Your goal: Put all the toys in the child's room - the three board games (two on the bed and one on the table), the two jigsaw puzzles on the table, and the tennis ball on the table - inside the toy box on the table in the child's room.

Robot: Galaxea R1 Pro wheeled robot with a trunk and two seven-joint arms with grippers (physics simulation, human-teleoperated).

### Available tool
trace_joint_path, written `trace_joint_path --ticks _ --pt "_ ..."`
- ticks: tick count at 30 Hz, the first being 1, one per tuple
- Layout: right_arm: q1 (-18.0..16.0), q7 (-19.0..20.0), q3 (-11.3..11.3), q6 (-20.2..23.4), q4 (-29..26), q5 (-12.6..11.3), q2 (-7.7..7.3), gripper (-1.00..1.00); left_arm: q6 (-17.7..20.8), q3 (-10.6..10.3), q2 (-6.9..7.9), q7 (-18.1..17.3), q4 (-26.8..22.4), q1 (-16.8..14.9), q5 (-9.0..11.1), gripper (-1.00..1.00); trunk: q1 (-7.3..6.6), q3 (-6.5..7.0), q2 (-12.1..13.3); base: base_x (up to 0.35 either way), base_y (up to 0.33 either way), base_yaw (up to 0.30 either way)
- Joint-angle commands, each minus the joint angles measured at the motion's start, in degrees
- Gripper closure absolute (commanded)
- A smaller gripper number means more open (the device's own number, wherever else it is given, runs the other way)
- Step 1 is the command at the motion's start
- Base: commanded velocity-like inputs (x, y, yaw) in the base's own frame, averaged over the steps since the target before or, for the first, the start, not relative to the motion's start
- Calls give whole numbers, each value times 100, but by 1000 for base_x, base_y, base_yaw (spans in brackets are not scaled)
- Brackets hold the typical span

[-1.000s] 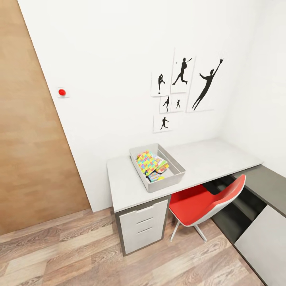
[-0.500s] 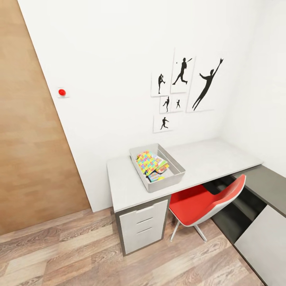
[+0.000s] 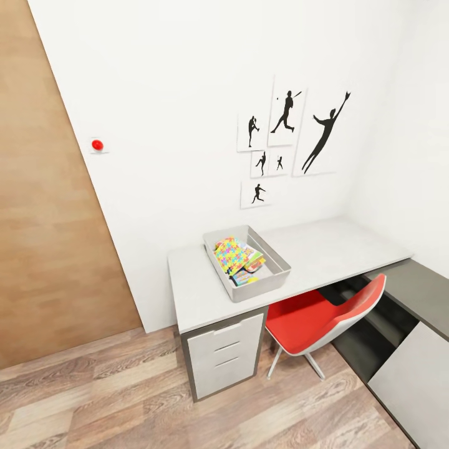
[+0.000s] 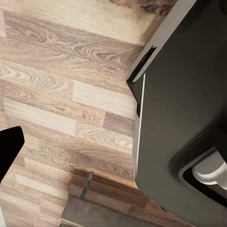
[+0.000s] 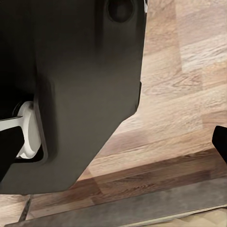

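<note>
**No change recorded: toy box part-filled, arms stowed over floor**

Against the two preceding head views, nothing is found displaced; the camera and the scene are unchanged, so no progress is logged in this interval.

The toy box (image 3: 247,262) is seen on the table (image 3: 324,252), with a jigsaw puzzle (image 3: 232,253) lying tilted inside it over further colourful items that cannot be identified. The bare tabletop carries no other toys, so the table items are judged cleared.

In the wrist views, wood-plank floor (image 4: 61,90) and dark robot body (image 4: 184,109) are recorded. The state of either claw cannot be told. The toy box is judged well away from both.

White walls, silhouette pictures (image 3: 288,134), a red chair (image 3: 318,321) and white drawers (image 3: 226,355) are noted.
</note>
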Motion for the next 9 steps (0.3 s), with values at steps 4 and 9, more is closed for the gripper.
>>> trace_joint_path --ticks 4,9 --pt "-1 -36 48 33 -14 -40 -4 -100 34 -48 4 51 -33 4 43 -100 3 -10 -11 0 0 0" --pt "-2 -36 48 33 -14 -41 -4 -100 34 -47 6 51 -33 6 42 -100 3 -10 -11 0 0 0"
